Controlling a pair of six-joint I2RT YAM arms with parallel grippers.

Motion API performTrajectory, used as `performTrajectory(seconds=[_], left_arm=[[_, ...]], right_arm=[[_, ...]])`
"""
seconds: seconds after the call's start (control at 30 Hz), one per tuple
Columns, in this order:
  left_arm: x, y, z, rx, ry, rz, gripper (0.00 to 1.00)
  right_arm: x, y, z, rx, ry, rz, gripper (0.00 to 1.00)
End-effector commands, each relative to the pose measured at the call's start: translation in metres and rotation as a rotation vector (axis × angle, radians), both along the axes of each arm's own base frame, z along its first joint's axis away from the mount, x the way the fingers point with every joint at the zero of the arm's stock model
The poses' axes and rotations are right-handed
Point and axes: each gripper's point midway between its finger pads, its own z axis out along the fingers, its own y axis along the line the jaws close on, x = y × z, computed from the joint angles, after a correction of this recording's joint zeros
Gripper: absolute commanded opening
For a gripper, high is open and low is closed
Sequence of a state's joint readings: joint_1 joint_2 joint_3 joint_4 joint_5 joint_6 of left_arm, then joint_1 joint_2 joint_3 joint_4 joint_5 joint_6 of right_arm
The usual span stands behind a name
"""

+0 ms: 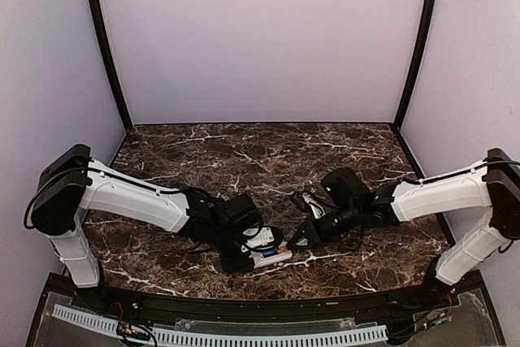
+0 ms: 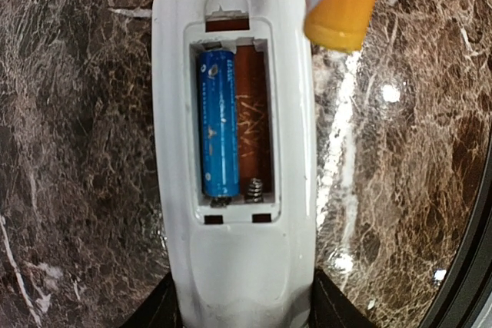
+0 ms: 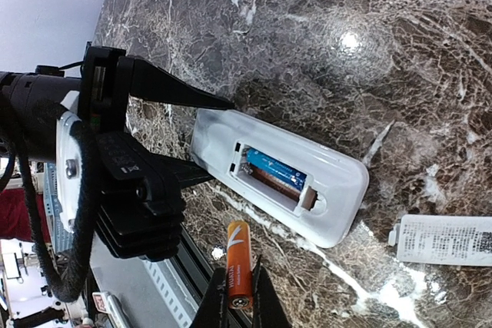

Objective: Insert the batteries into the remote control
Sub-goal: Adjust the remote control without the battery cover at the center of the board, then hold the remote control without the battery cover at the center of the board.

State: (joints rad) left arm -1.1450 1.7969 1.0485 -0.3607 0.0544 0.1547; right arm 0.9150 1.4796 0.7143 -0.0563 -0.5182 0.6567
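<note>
Dark brown marble tabletop [image 1: 244, 148] veined in white fills the scene, with pale lilac walls [image 1: 260, 38] closing it in on three sides. Near the front edge lies the slim white plastic remote control [image 2: 238, 266], back side up, its recessed battery compartment [image 2: 254, 59] uncovered. One blue cylindrical battery [image 2: 217, 124] sits in one bay. The bay beside it shows its brown floor and a small coil spring [image 2: 256, 188] at one end.

My left gripper [image 2: 246, 309] clasps the remote's lower end, a black finger against each long side. My right gripper [image 3: 238, 297] is pinched narrow on an orange cylindrical battery [image 3: 238, 263] with a white band. I hold that battery just beside a corner of the remote, outside the compartment.

A small flat white plastic cover piece [image 3: 446, 240] with printed text lies on the marble near the remote's free end, not touching it.
</note>
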Motion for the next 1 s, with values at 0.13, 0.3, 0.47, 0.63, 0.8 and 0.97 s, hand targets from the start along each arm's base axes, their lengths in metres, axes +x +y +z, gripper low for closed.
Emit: performTrajectory(seconds=[0.13, 0.3, 0.47, 0.63, 0.8, 0.97], left_arm=[[-0.011, -0.003, -0.013, 0.004, 0.025, 0.038, 0.54], [-0.011, 0.002, -0.012, 0.008, 0.018, 0.056, 0.60], [-0.012, 0.003, -0.007, -0.047, 0.021, 0.094, 0.66], [-0.011, 0.005, 0.003, -0.098, 0.000, 0.110, 0.69], [-0.014, 0.010, -0.002, -0.096, 0.006, 0.113, 0.70], [-0.015, 0.013, -0.007, -0.094, 0.020, 0.144, 0.70]], right_arm=[[0.003, 0.003, -0.006, 0.020, 0.015, 0.009, 0.00], [0.008, 0.011, -0.013, 0.028, 0.029, 0.020, 0.00], [0.011, 0.022, -0.007, 0.068, 0.034, 0.031, 0.00], [0.012, 0.025, -0.008, 0.070, 0.044, 0.036, 0.00], [0.013, 0.025, -0.014, 0.046, 0.057, 0.034, 0.00], [0.014, 0.022, -0.020, 0.009, 0.046, 0.039, 0.00]])
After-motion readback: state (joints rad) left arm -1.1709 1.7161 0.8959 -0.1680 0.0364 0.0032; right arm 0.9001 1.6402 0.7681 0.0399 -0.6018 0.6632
